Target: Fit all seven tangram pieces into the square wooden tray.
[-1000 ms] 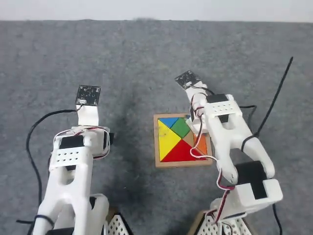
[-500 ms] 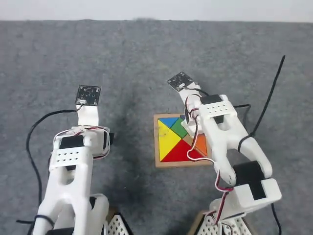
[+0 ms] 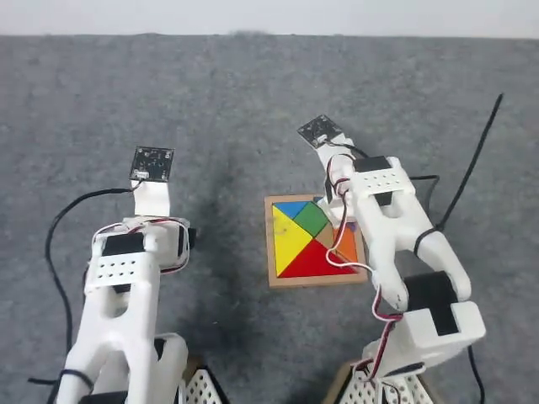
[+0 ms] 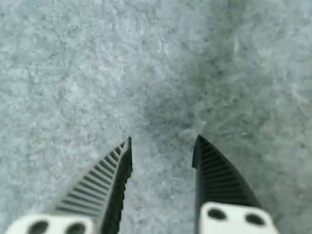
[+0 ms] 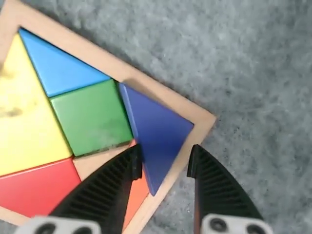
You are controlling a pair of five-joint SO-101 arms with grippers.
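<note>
Dark-blue triangle [image 5: 156, 126] lies askew at the tray [image 5: 202, 119] corner, apparently unseated, so right gripper [image 5: 165, 151] straddles its tip, fingers spread; left gripper [image 4: 163, 139] idles, fingers apart.

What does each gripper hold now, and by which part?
The left gripper holds nothing, open over carpet. The right gripper sits around the dark blue triangle at its narrow corner, but a grip cannot be told.
</note>
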